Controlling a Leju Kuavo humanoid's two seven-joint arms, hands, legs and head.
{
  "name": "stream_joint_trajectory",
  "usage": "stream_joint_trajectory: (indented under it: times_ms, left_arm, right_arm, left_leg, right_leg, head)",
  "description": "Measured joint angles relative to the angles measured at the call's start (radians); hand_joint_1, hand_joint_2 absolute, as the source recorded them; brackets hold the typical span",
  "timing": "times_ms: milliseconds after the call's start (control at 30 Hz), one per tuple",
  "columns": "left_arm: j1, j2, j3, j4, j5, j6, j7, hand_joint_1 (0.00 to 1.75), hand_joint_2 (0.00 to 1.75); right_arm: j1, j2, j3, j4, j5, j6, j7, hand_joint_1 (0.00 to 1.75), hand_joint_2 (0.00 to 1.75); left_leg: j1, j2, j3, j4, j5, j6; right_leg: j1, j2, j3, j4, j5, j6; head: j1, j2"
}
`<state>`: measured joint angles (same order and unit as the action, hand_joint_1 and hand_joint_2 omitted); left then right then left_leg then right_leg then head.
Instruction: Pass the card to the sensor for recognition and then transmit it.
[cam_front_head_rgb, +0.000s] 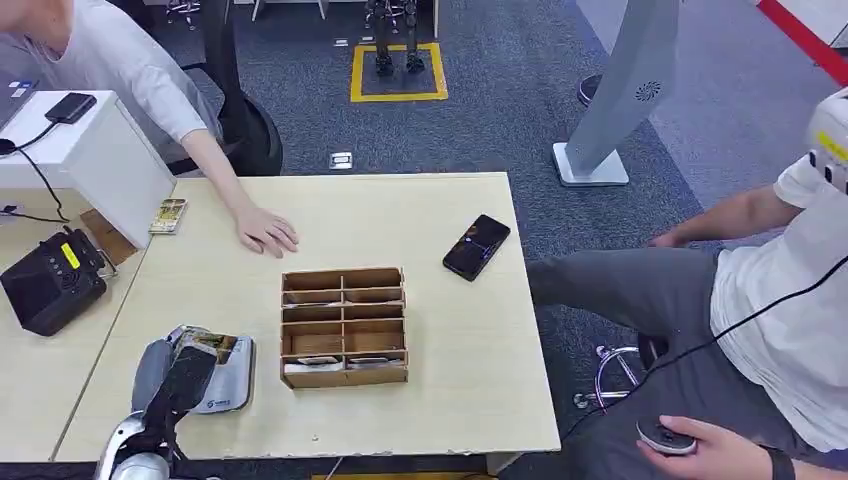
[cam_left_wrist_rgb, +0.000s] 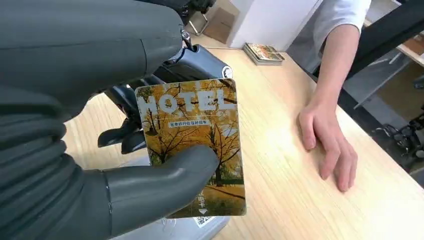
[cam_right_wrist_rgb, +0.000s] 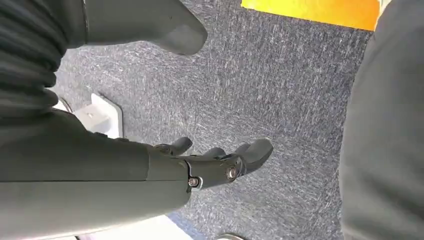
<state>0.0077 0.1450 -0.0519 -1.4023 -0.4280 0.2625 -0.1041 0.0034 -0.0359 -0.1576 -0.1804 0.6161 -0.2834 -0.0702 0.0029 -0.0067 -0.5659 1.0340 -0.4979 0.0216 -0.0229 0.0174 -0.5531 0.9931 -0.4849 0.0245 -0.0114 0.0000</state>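
My left hand (cam_front_head_rgb: 180, 375) holds a yellow hotel card (cam_left_wrist_rgb: 192, 140) between thumb and fingers, right above the grey card sensor (cam_front_head_rgb: 225, 385) at the table's front left. In the head view the card (cam_front_head_rgb: 208, 343) shows as a small yellow patch at the hand's tip. The sensor's edge (cam_left_wrist_rgb: 187, 229) peeks out beneath the card in the left wrist view. My right hand (cam_right_wrist_rgb: 210, 162) hangs over the grey carpet with its fingers apart and nothing in it.
A wooden compartment box (cam_front_head_rgb: 344, 326) stands mid-table with cards in its front slots. A person's hand (cam_front_head_rgb: 265, 229) rests flat on the table beyond it. A black phone (cam_front_head_rgb: 476, 246) lies to the right, a stack of cards (cam_front_head_rgb: 168, 215) far left. Another person sits at right.
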Motion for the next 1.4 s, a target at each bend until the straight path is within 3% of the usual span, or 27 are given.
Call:
stream_joint_trajectory:
  times_ms: [900,1267,1333,1400]
  left_arm:
    - [0.012,-0.024,0.002,0.135,-0.265,0.042,0.053,1.75,1.75]
    - [0.003,-0.039,0.002,0.167,-0.288,0.053,0.047,1.75,1.75]
    - [0.002,-0.044,0.003,0.171,-0.278,0.060,0.019,1.75,1.75]
    - [0.002,-0.048,0.005,0.171,-0.199,0.029,-0.016,1.75,1.75]
  right_arm:
    - [0.000,0.004,-0.024,0.000,0.026,0.003,-0.005,0.00,1.75]
    - [-0.001,0.005,-0.037,0.000,0.036,0.003,-0.010,0.00,1.75]
    - [-0.001,0.005,-0.038,0.000,0.041,0.003,-0.013,0.00,1.75]
    - [-0.001,0.005,-0.040,0.000,0.045,0.002,-0.013,0.00,1.75]
  left_leg:
    - [0.000,-0.001,0.001,0.000,0.000,0.000]
    - [0.000,-0.002,0.004,0.000,0.000,0.000]
    - [0.000,-0.002,0.004,0.000,0.000,0.000]
    - [0.000,-0.003,0.005,0.000,0.000,0.000]
  right_leg:
    - [0.000,-0.001,0.001,0.000,0.000,0.000]
    - [0.000,-0.002,0.005,0.000,0.000,0.000]
    - [0.000,-0.002,0.005,0.000,0.000,0.000]
    - [0.000,-0.002,0.005,0.000,0.000,0.000]
  head:
    - [0.000,0.000]
    - [0.000,0.000]
    - [0.000,0.000]
    - [0.000,0.000]
